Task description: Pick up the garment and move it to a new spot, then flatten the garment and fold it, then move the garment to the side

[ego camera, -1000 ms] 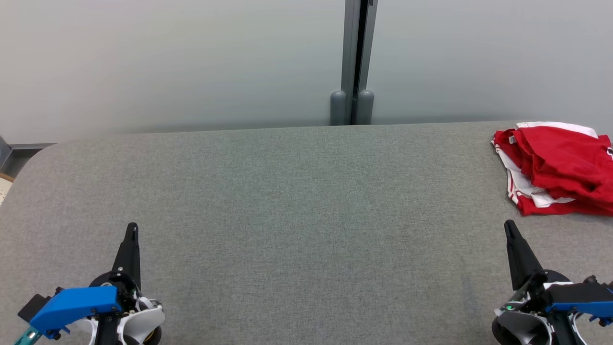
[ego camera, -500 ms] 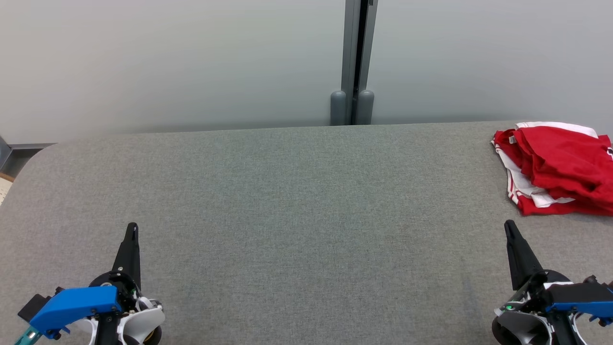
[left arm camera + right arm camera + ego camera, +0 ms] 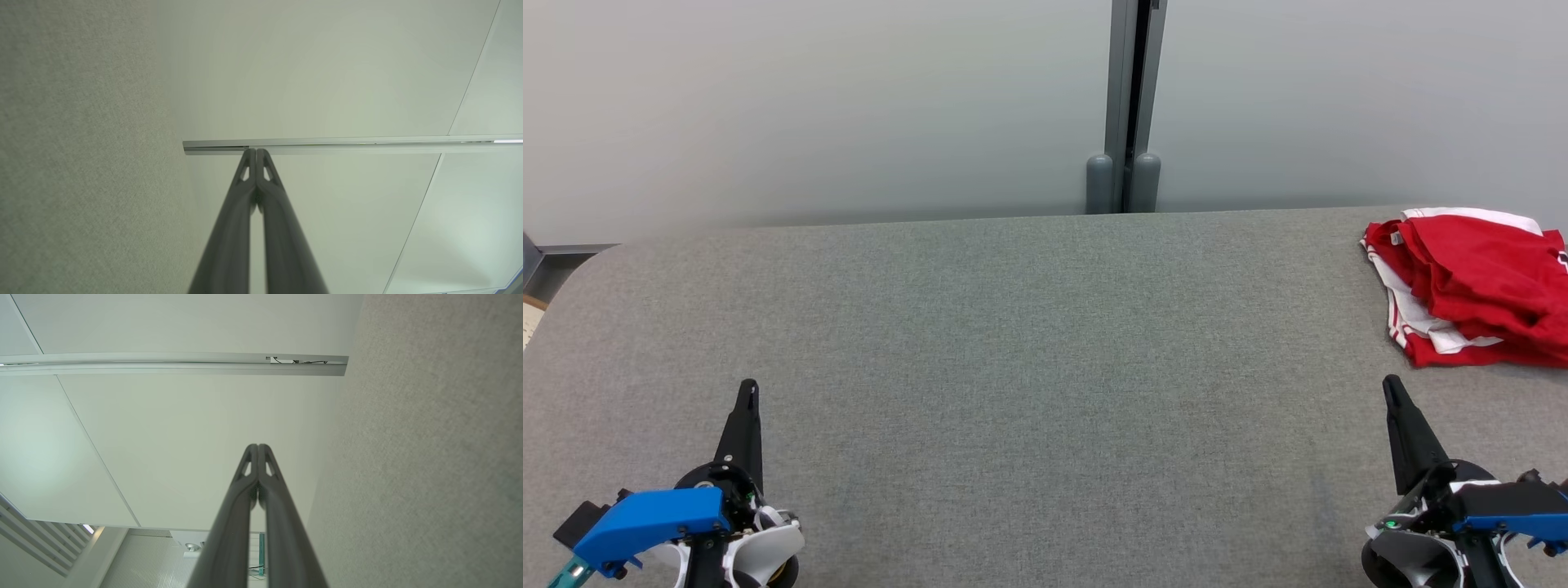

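A red and white garment lies loosely folded at the far right of the grey fabric table, partly cut off by the head view's right edge. My left gripper hovers near the front left, shut, with nothing in it; its wrist view shows the fingertips pressed together. My right gripper hovers at the front right, a short way in front of the garment's left end, shut and empty; the right wrist view shows its tips touching.
A pale wall with a grey vertical post stands behind the table's far edge. The table's rounded left corner borders a lower shelf. Wide bare fabric lies between the two grippers.
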Controlling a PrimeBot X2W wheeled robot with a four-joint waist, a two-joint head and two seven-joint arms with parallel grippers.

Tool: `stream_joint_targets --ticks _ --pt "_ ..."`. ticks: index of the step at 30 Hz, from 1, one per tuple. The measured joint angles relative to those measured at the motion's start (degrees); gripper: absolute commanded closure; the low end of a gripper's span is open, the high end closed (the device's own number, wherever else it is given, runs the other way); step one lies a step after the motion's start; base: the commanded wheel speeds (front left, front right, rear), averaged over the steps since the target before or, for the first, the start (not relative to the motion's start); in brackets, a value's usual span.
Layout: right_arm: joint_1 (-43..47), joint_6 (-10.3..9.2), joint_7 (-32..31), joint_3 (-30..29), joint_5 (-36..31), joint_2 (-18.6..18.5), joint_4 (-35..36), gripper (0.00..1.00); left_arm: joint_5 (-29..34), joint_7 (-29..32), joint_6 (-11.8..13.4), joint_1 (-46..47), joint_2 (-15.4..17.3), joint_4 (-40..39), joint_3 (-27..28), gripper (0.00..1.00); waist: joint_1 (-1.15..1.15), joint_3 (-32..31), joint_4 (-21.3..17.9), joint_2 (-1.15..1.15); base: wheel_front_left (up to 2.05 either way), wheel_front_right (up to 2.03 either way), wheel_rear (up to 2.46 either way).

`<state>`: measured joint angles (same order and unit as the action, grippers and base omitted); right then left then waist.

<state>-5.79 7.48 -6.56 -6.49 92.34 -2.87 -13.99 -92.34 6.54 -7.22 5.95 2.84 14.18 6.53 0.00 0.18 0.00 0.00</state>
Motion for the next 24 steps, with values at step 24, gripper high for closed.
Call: stream_joint_targets --ticks 24 --pt "0.0 0.00 0.0 0.0 0.0 0.0 0.0 1.00 0.0 0.0 0.0 0.0 0.0 0.0 0.0 1.00 0.00 0.0 0.0 0.00 0.00 0.00 0.00"
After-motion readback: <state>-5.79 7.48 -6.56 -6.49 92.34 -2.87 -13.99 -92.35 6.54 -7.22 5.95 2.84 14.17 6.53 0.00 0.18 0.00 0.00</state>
